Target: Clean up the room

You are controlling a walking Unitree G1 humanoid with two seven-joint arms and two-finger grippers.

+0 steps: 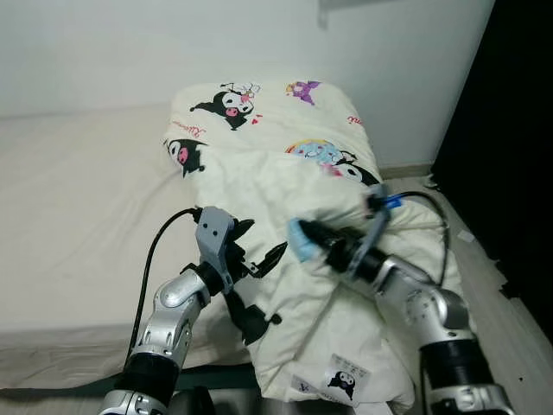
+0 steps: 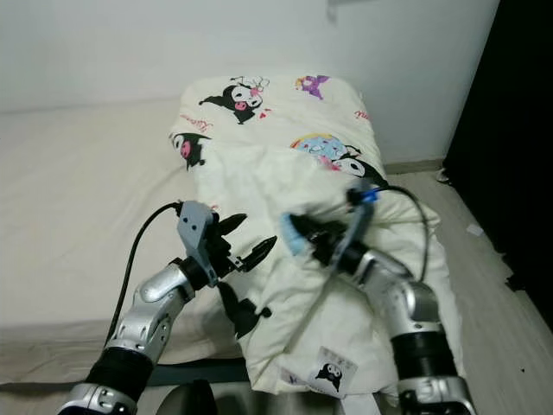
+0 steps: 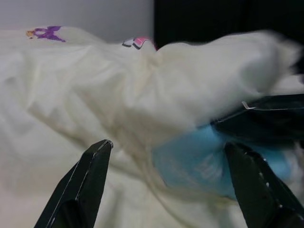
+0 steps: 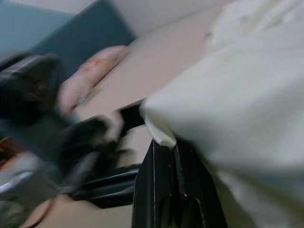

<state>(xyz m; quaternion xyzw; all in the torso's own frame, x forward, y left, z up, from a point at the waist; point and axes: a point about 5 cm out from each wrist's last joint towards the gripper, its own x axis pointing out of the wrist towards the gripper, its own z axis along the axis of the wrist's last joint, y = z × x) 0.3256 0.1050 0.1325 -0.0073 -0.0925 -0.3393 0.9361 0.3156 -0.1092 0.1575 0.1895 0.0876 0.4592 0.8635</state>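
Fingers of the right gripper (image 1: 304, 239) pinch the cartoon-print quilt (image 1: 285, 173); the left gripper (image 1: 259, 259), fingers spread, should clamp the neighbouring edge.

The quilt (image 1: 285, 173) carries small red script beside its cartoon figures, upper centre of the frame, too small and blurred to read.

white wall (image 1: 104, 43) behind, dark doorway (image 1: 510, 130) to the right, pale floor (image 1: 518, 337)
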